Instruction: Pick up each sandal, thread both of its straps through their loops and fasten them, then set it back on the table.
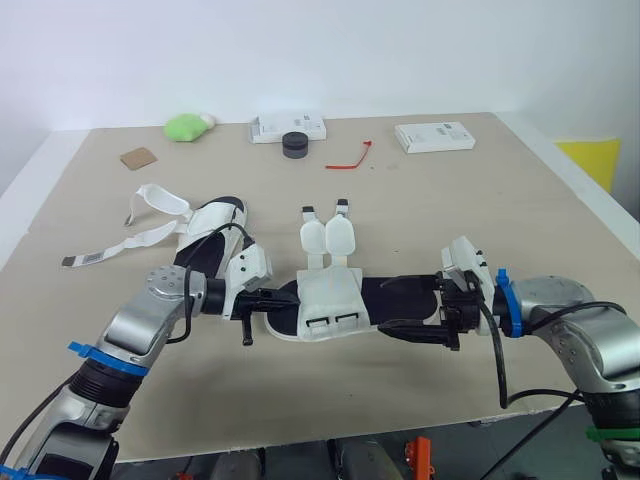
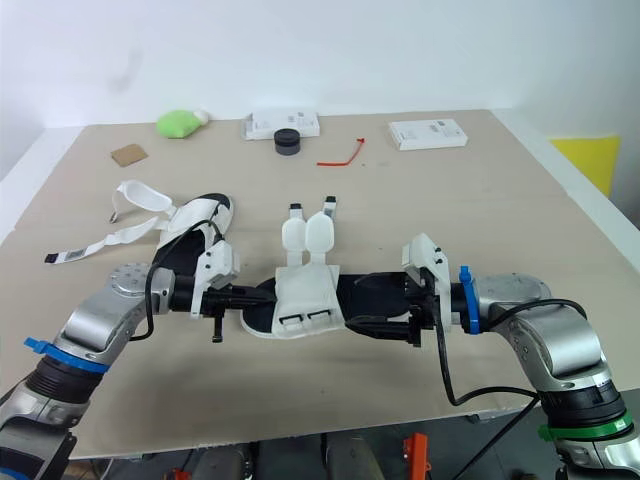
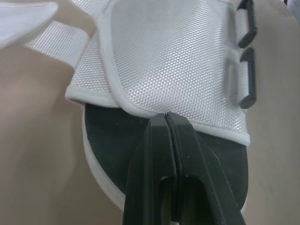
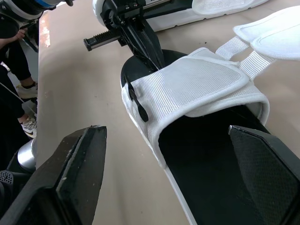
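A white sandal with a black insole point(image 1: 330, 300) lies across the table's front between my two grippers. Its two strap tabs point(image 1: 327, 237) lie loose, pointing away from me, and the black loops point(image 3: 247, 75) on its mesh upper are unthreaded. My left gripper point(image 1: 285, 297) is shut at the toe end, tips touching the hem of the upper point(image 3: 165, 117). My right gripper point(image 4: 164, 136) is open wide, one finger on each side of the heel point(image 1: 400, 300). A second sandal point(image 1: 215, 225) lies to the left with long straps point(image 1: 150, 200) spread out.
Along the far edge lie a green lump point(image 1: 187, 126), two white boxes point(image 1: 288, 128) point(image 1: 434, 136), a black round cap point(image 1: 295, 145), a red tie point(image 1: 350, 155) and a cardboard scrap point(image 1: 139, 158). A person's legs point(image 4: 18, 42) show beyond the table's side.
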Controlling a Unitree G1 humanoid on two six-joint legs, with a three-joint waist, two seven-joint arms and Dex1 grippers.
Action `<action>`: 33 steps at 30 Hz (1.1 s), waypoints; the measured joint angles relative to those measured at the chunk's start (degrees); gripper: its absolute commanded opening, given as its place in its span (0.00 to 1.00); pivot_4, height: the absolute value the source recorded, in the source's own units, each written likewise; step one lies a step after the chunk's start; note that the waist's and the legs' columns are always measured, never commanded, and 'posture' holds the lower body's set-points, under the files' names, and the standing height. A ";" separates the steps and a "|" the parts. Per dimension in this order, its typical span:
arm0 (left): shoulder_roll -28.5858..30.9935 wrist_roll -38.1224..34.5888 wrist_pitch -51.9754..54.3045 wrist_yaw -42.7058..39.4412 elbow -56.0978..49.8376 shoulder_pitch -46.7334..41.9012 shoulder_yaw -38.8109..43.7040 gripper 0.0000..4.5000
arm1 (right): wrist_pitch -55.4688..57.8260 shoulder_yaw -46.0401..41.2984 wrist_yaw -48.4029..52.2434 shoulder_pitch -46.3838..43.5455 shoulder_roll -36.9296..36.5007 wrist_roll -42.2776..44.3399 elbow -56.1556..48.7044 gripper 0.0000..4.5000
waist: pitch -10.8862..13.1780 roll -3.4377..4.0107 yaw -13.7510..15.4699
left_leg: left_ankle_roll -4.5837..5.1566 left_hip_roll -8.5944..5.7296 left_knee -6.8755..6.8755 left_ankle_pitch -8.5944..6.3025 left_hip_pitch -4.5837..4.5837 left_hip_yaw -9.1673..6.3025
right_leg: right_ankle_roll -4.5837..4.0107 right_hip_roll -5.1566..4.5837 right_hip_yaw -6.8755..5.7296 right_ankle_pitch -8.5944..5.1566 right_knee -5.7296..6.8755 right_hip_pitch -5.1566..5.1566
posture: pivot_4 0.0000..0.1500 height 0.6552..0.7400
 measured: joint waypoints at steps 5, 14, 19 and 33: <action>1.74 1.55 -0.35 -0.43 -1.87 0.71 -1.33 0.01 | 0.00 0.00 -0.66 0.40 0.12 0.00 0.00 1.00 | 0.00 0.00 0.00 | 0.00 0.01 0.00 0.00 0.00 0.00 | 0.00 0.01 0.00 0.00 0.00 0.00 | 1.00 1.00; 0.75 3.10 -1.83 1.35 -1.86 2.25 -1.17 0.01 | 0.00 -0.01 -1.17 0.62 0.25 0.02 -0.15 1.00 | -0.03 0.03 0.00 | 0.00 0.00 0.06 0.00 0.03 0.00 | 0.02 -0.01 0.00 0.01 0.00 0.07 | 1.00 1.00; -1.84 1.68 -1.72 2.92 -1.03 4.92 0.86 0.01 | 0.01 -0.19 -1.35 1.72 0.24 0.16 -0.71 1.00 | -0.05 0.05 0.07 | 0.01 -0.03 0.11 0.01 0.10 0.00 | -0.05 -0.04 0.01 -0.03 0.00 0.16 | 1.00 1.00; -3.32 0.98 -11.11 2.73 4.29 8.41 1.50 0.01 | 11.90 -7.32 -9.88 -10.97 3.21 9.81 5.07 1.00 | -0.43 0.30 -0.03 | 0.07 -0.04 0.12 0.04 0.32 0.04 | -0.16 -0.04 0.08 -0.04 -0.01 0.33 | 1.00 1.00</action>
